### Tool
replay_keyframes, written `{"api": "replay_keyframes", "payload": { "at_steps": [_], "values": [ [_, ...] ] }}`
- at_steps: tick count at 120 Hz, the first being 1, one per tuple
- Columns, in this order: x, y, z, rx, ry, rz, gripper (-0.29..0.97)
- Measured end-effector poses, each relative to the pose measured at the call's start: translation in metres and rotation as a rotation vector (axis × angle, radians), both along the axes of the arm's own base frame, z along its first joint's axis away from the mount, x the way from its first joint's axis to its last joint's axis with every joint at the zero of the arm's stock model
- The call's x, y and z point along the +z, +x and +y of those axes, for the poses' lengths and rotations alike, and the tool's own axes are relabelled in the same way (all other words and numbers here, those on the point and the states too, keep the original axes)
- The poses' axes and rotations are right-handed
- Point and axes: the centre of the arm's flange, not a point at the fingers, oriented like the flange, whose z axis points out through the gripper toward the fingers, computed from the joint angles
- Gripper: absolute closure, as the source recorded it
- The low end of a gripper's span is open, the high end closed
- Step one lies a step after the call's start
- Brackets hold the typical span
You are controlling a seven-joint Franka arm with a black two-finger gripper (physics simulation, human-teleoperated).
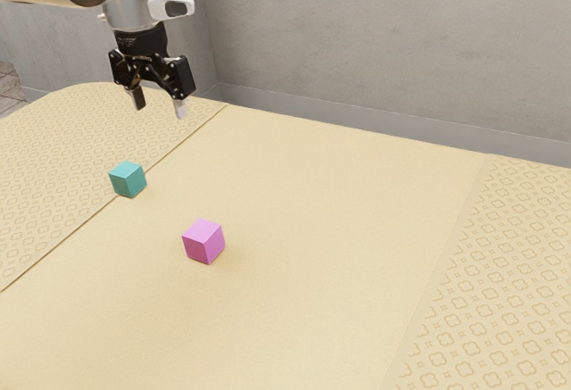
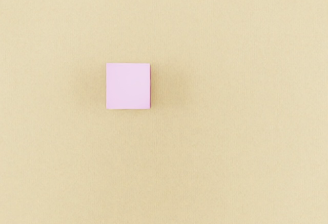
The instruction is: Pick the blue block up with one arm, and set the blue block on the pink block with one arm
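A blue-green block [image 1: 128,178] rests on the tan table toward the exterior view's left. The pink block [image 1: 203,241] sits a little nearer and to the right of it, the two apart. My gripper [image 1: 159,104] hangs high above the table, up and behind both blocks, open with nothing between its fingers. In the wrist view the pink block [image 2: 128,86] lies flat on the tan surface, seen from straight above.
The plain tan table top [image 1: 339,229] runs between two patterned strips, one at the exterior view's left [image 1: 53,167] and one at its right [image 1: 508,301]. A grey wall [image 1: 384,33] stands behind the table.
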Motion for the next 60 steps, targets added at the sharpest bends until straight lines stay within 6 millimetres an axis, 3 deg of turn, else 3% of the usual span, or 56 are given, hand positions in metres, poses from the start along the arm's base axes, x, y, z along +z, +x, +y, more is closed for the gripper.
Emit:
{"api": "replay_keyframes", "payload": {
  "at_steps": [6, 12, 17, 23, 60],
  "values": [
    [0.030, 0.034, 0.002, -0.012, -0.015, -0.055, 0.00],
    [0.044, 0.046, 0.023, 0.006, -0.037, -0.068, 0.00],
    [0.048, 0.047, 0.041, 0.028, -0.046, -0.059, 0.00],
    [0.049, 0.046, 0.050, 0.037, -0.050, -0.043, 0.00],
    [0.044, 0.039, 0.053, 0.036, -0.049, 0.030, 0.00]
  ]
}}
